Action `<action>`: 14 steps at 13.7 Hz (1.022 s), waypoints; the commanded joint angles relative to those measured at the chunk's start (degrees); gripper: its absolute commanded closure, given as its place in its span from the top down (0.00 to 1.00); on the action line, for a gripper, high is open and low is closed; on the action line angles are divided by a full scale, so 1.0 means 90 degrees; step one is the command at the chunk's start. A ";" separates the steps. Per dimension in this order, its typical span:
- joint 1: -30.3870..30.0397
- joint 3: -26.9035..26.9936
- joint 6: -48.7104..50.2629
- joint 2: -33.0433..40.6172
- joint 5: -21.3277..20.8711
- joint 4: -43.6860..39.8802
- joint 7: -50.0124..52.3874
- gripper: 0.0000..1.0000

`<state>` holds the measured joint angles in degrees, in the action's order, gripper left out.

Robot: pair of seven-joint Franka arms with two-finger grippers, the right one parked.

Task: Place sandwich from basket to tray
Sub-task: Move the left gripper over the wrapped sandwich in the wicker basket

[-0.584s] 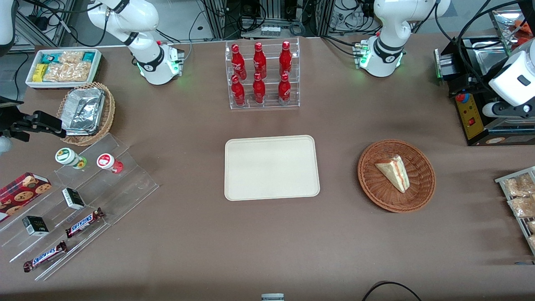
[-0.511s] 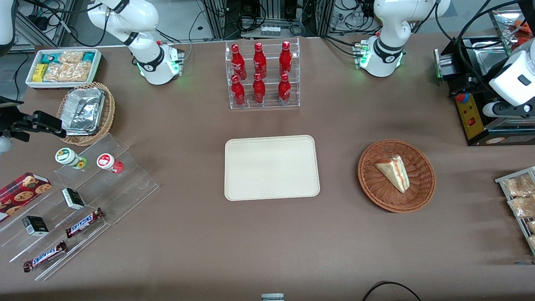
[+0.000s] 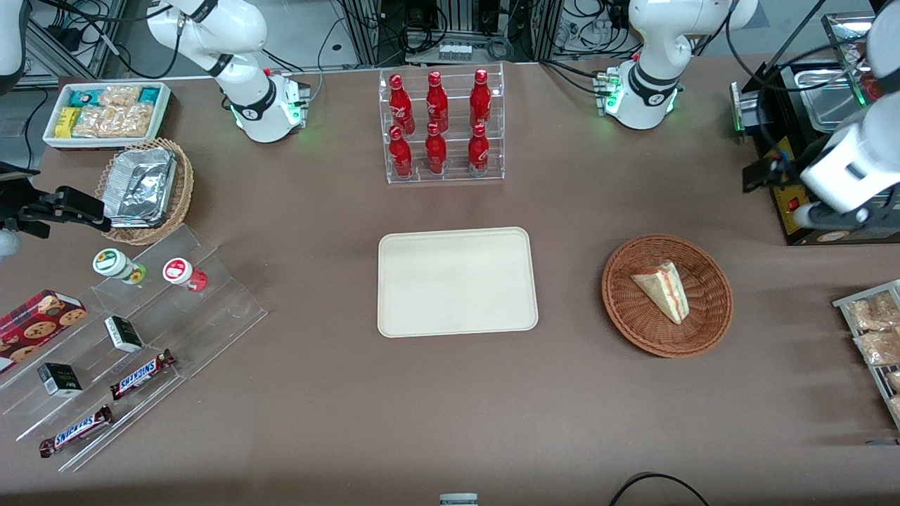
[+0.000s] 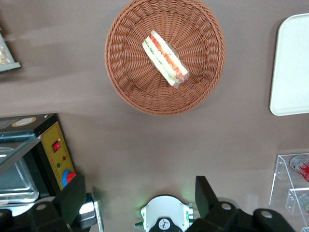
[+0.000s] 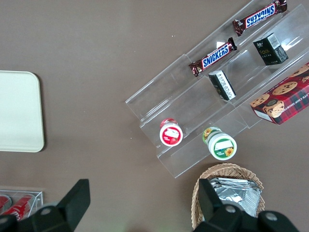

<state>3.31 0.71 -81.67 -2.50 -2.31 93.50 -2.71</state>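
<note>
**Desk:** What does the wrist camera give us that the front camera does not?

**Photographer:** The hand [image 4: 140, 191] itself. Its two dark fingers [image 4: 71, 199] stand spread wide, released, gripping nothing. It hangs high over the worktop [image 3: 450, 407], at the working arm's end and farther from the front camera than the basket [image 3: 710, 309]. The wrist camera also looks onto the sandwich's [image 4: 164, 58] cut edge, with its red and green stripes between pale bread. The front camera shows mostly the bread face and a thin red seam.

**Desk:** And the front camera's advantage?

**Photographer:** The whole cream tray [image 3: 457, 281] lies bare at mid-worktop, well apart from the basket. The wrist camera catches only one rounded end of it.

**Desk:** Any change from half a second ago?

**Photographer:** The white arm [image 3: 844, 169] has swung lower and closer to the basket. Sandwich, basket and tray have not shifted.

**Desk:** Where is the sandwich?

**Photographer:** It lies flat in the reddish-brown wicker basket, a small triangular wedge near its middle.
</note>
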 commanded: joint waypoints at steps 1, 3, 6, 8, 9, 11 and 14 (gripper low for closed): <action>0.0111 0.0087 -0.0697 -0.0074 0.0081 0.0546 0.0105 1.00; 0.0111 0.0087 -0.1332 -0.0094 0.0081 0.1044 0.0222 1.00; 0.0111 0.0087 -0.2182 -0.0103 0.0081 0.1611 0.0486 1.00; 0.0111 0.0087 -0.2642 -0.0249 0.0081 0.1866 0.0816 1.00; 0.0111 0.0077 -0.2895 -0.0318 0.0081 0.1992 0.1041 1.00; 0.0121 0.0077 -0.3267 -0.0493 0.0081 0.2120 0.1315 1.00; 0.0286 0.0067 -0.3590 -0.0786 0.0091 0.2121 0.2269 1.00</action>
<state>3.62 0.71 -112.04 -8.46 -2.18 112.51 11.94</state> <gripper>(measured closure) 0.000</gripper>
